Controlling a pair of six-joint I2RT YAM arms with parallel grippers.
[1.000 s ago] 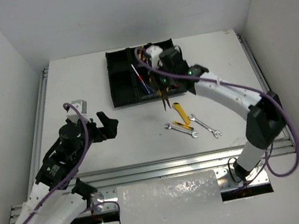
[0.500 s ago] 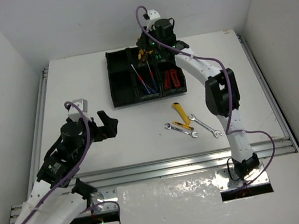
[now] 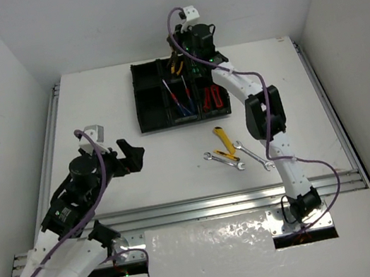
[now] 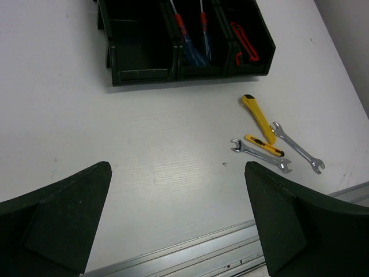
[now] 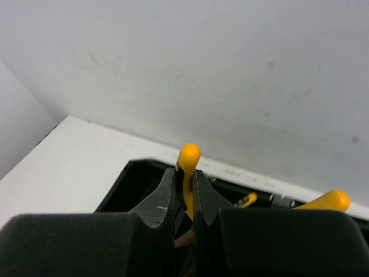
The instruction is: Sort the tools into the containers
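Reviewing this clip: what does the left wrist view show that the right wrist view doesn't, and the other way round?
Only the left wrist view: the open left gripper above the table, two wrenches and two yellow tools lying loose, and screwdrivers and red cutters in tray compartments. Only the right wrist view: the right gripper shut on one yellow handle of the pliers, with the wall behind. Both: the black tray.
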